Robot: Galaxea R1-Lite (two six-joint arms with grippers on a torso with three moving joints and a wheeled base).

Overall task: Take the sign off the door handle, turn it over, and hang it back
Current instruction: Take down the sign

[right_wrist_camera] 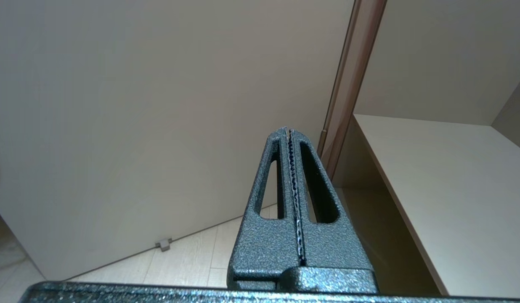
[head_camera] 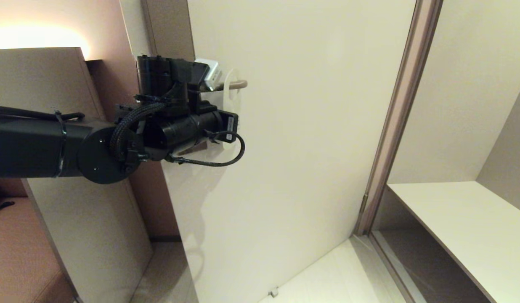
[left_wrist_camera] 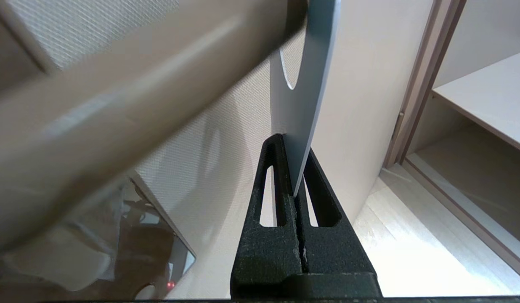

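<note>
On door handle [head_camera: 239,83], sign [left_wrist_camera: 304,105] gripper-pinched [left_wrist_camera: 294,168].

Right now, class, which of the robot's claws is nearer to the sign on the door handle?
Left. The left claw is shut on the sign's lower edge, beside the handle. The right claw is shut on nothing, pointing at the door lower down, away from the sign.

My left end effector [left_wrist_camera: 294,168] is clamped on the lower edge of the sign [left_wrist_camera: 304,101], whose round hole sits around the blurred door handle [left_wrist_camera: 129,101]. The pale door [left_wrist_camera: 361,97] stands just behind.
</note>
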